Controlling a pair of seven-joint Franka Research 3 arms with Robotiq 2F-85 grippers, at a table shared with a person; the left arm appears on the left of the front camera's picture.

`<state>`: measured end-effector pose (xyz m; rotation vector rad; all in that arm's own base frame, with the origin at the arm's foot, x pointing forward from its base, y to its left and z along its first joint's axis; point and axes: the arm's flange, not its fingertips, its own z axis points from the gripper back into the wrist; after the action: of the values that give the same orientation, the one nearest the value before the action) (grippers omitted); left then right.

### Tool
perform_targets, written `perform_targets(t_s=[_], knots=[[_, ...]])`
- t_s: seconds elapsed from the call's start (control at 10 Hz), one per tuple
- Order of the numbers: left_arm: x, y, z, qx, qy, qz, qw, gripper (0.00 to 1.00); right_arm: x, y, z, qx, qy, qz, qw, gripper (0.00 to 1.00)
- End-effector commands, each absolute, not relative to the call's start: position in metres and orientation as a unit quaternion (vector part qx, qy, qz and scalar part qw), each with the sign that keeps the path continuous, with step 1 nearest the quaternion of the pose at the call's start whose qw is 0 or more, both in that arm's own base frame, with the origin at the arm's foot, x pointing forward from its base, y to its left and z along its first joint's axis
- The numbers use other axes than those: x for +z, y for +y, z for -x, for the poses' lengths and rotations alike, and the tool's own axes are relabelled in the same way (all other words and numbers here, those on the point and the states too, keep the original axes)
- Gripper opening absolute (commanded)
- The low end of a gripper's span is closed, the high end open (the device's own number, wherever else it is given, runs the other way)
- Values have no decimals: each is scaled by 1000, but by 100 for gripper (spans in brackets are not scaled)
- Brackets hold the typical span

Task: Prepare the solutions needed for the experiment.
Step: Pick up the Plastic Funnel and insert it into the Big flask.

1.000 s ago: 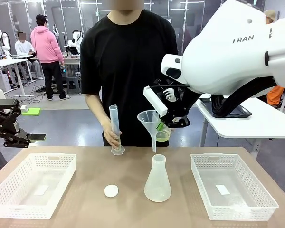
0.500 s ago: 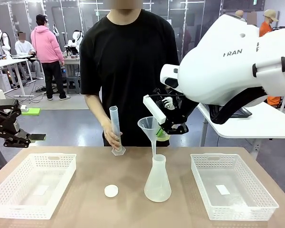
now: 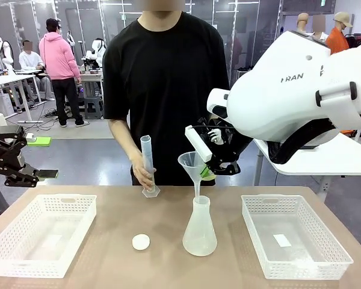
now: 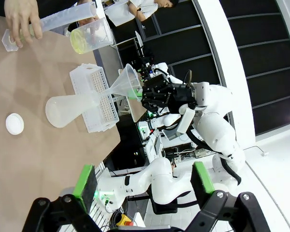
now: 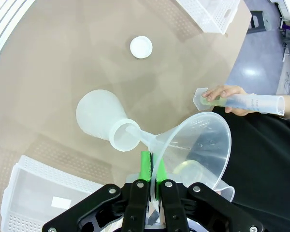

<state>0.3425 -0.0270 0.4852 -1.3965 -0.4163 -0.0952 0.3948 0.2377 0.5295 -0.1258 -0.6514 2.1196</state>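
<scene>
My right gripper is shut on the rim of a clear funnel. The funnel's stem reaches into the mouth of the frosted conical flask on the table. In the right wrist view the green pads pinch the funnel above the flask. Across the table a person's hand tilts a graduated cylinder with a little pale green solution at its base. A beaker of yellow-green solution is behind the funnel. My left gripper hangs open off the table's left edge, holding nothing.
A small white round cap lies on the table left of the flask. A white mesh basket sits at the left and another at the right, each holding only a slip of paper. The person stands close behind the far edge.
My right gripper has lowered the funnel and shifted it slightly right, so its stem now enters the flask's mouth. The left arm and the person's cylinder have stayed put.
</scene>
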Motion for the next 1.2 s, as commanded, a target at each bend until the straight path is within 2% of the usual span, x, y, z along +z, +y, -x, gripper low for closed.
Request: perform_targets(t_s=[0.0, 1.1], knots=[[488, -29, -344, -40, -191, 648, 736, 100, 517, 232, -401, 855, -274, 42, 437, 4], [488, -29, -344, -40, -191, 648, 736, 100, 473, 223, -396, 834, -280, 13, 474, 4]])
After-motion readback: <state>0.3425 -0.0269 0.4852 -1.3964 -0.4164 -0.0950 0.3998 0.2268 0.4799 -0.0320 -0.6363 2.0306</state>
